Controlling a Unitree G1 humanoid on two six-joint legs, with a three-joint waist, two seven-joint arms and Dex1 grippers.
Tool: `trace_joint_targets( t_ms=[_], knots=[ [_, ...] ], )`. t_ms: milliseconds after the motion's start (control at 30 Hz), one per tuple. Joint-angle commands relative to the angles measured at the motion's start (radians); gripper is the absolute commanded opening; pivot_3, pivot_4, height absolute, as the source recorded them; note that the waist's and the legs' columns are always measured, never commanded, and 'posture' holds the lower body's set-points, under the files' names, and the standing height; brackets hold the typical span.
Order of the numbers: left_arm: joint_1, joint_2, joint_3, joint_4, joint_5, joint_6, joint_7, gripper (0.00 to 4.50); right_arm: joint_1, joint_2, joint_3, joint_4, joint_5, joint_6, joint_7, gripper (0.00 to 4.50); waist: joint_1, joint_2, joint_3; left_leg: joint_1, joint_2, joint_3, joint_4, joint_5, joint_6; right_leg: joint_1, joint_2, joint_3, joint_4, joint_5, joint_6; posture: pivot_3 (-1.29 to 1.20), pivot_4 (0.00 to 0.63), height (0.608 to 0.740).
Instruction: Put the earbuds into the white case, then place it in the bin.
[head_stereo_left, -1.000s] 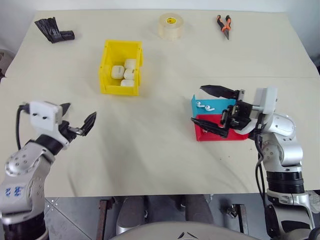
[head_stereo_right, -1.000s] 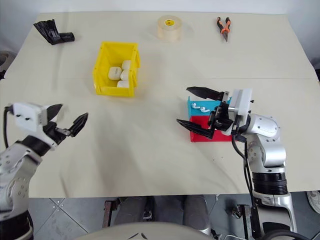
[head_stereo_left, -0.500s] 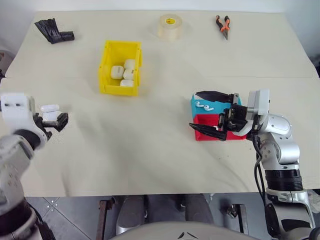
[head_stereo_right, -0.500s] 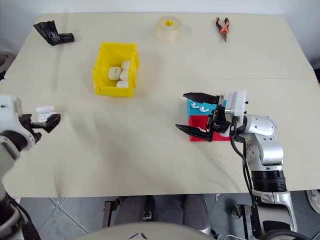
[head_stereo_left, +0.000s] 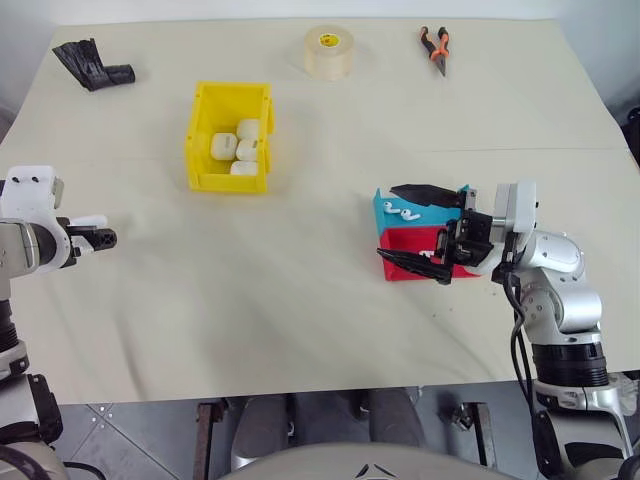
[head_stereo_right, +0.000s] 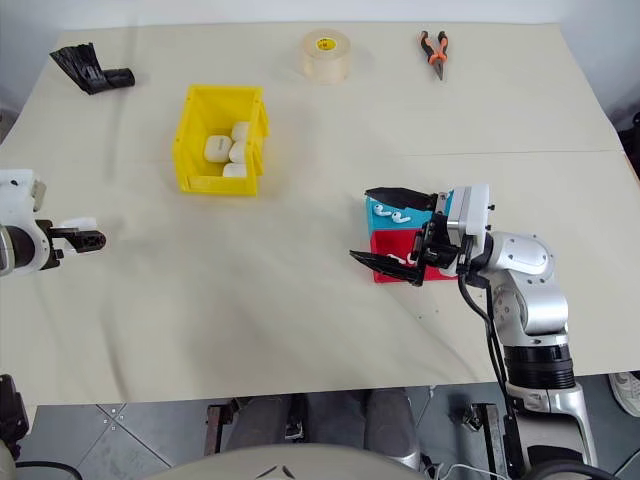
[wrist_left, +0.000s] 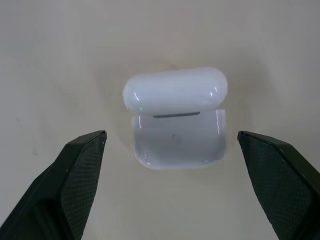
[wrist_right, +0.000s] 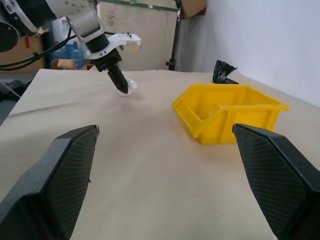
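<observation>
- Left eye view: left gripper (head_stereo_left: 100, 238) far to the left of the yellow bin (head_stereo_left: 196, 152), fingers spread wide on either side of a white case (head_stereo_left: 90, 221) lying on the table (head_stereo_left: 300, 300), not gripping it. Several more white cases (head_stereo_left: 236, 150) inside the bin. Right gripper (head_stereo_left: 420, 230) well to the right of the bin, fingers wide, empty, hanging over a blue tray (head_stereo_left: 388, 208) and a red tray (head_stereo_left: 400, 270); earbuds (head_stereo_left: 404, 211) in the blue one.
- Right eye view: same layout. Beyond the bin, along the far side of the table, a black bundle (head_stereo_right: 88, 68) (cannot tell what it is), a tape roll (head_stereo_right: 326, 54) and orange-handled pliers (head_stereo_right: 433, 50).
- Left wrist view: white case (wrist_left: 176, 116) on the table between the two black fingers (wrist_left: 65, 185), lid flipped up, apart from both.
- Right wrist view: own fingers (wrist_right: 60, 180) wide with nothing between; bin (wrist_right: 230, 117) ahead, the left gripper (wrist_right: 120, 86) beyond it, tips down at the case.
</observation>
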Motion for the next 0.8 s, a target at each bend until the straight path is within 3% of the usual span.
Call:
trace_joint_targets(
  t_ms=[33,633,800],
  knots=[
    [-0.027,-0.006,0.000,0.002,0.028,-0.017,-0.007,4.48,0.011,-0.013,-0.028,-0.057,0.014,-0.011,-0.016,4.50,0.000,0.000,0.000,0.000,0.000,0.000,0.001,0.000,0.000,0.000,0.000,0.000,0.000,0.000,0.000,0.00,0.150,0.740],
    [-0.028,-0.060,-0.001,0.055,0.097,0.000,0.004,4.48,0.046,-0.013,-0.041,-0.086,0.012,-0.017,-0.056,4.50,0.000,0.000,0.000,0.000,0.000,0.000,0.002,0.000,0.000,0.000,0.000,0.001,0.002,0.000,0.000,0.00,0.150,0.740],
    [-0.029,-0.066,0.022,0.054,0.104,0.010,0.004,3.25,0.047,-0.013,-0.042,-0.083,0.010,-0.021,-0.060,4.50,0.000,0.000,0.000,0.000,0.000,0.000,0.003,0.000,0.000,0.000,0.000,0.001,0.003,0.000,0.000,0.00,0.150,0.740]
  ],
)
